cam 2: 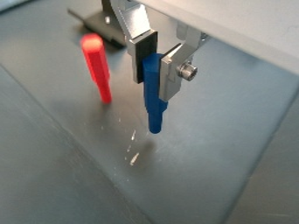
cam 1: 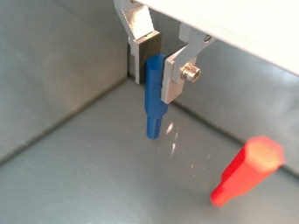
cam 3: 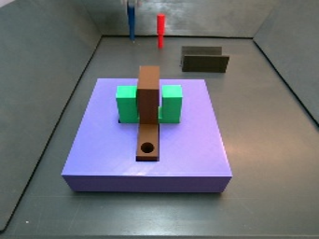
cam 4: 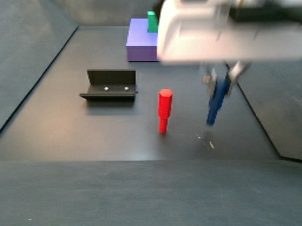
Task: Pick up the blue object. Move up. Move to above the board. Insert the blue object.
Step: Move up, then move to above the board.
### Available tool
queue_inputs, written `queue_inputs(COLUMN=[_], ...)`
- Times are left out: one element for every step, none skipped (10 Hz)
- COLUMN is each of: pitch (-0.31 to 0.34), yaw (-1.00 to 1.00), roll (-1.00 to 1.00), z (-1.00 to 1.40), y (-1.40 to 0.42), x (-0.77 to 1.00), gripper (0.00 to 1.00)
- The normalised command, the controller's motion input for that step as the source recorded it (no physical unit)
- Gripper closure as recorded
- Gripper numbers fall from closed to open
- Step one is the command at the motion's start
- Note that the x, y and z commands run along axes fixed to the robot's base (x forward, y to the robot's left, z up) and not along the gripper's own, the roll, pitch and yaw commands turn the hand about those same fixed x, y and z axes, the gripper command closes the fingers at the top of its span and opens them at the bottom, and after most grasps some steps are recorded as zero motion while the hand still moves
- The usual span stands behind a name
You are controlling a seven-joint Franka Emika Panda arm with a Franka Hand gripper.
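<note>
My gripper (cam 1: 158,83) is shut on the blue peg (cam 1: 153,109) near its top, and the peg hangs upright from the fingers in both wrist views (cam 2: 153,105). In a side view the gripper (cam 4: 220,78) holds the blue peg (cam 4: 215,104) slightly above the floor, next to the standing red peg (cam 4: 165,110). In a side view the blue peg (cam 3: 132,22) is at the far end of the bin. The brown plank (cam 3: 149,112) lies between the green blocks on the purple slab (cam 3: 187,140). Its round hole (cam 3: 148,147) is near the close end.
The red peg (cam 3: 161,29) stands upright beside the blue peg and shows in both wrist views (cam 1: 247,171) (cam 2: 96,66). The dark fixture (cam 3: 204,60) (cam 4: 109,86) stands on the floor near the pegs. The bin's grey walls (cam 3: 75,65) rise on each side.
</note>
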Motion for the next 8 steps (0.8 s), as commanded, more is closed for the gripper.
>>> queue_inputs(pitch=[0.059,0.000,0.021,0.021,-0.003,0.038,0.086,0.072], yaw=[0.02,0.00,0.00,-0.01,0.00,0.00,0.00,0.00], roll=[0.08,0.00,-0.04,-0.02,0.01,-0.01,0.00,0.01], z=[0.26,1.40,1.40,1.40,1.40,1.40,0.65,0.36], y=[-0.03,0.00,0.00,0.00,0.00,0.02,0.00,0.00], x=[0.00,0.00,-0.03,-0.06,-0.03,0.04,0.01,0.01], gripper=[1.00,1.00,1.00,1.00,1.00,1.00,1.00,1.00])
